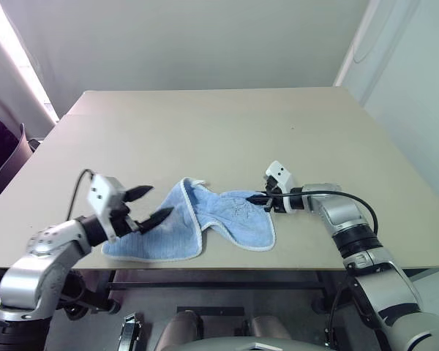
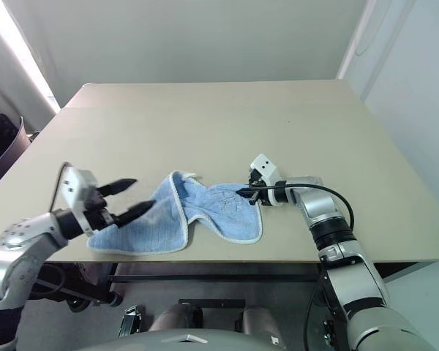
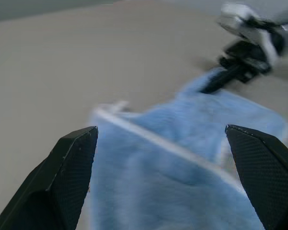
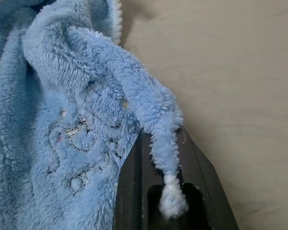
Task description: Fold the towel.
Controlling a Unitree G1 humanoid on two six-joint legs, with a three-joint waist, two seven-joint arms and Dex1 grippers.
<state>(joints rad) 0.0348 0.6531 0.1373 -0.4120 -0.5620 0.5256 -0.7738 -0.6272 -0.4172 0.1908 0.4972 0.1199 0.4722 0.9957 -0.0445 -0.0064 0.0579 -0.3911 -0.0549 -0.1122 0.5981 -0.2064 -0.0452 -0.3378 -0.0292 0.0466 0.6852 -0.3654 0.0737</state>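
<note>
The light blue towel point(image 1: 205, 219) lies crumpled near the table's front edge, with white edging and a small white loop point(image 1: 197, 182) at its far fold. My right gripper point(image 1: 263, 199) is shut on the towel's right edge, and a pinched ridge of cloth point(image 4: 156, 124) runs back between its fingers. A stitched mark point(image 4: 81, 143) shows on the cloth beside the grip. My left gripper point(image 1: 152, 205) hovers open just above the towel's left part, its fingers point(image 3: 69, 167) spread wide with nothing between them.
The beige table point(image 1: 219, 131) stretches far behind the towel. Its front edge point(image 1: 278, 265) runs just below the cloth. A dark chair point(image 1: 7, 161) stands off the table's left side.
</note>
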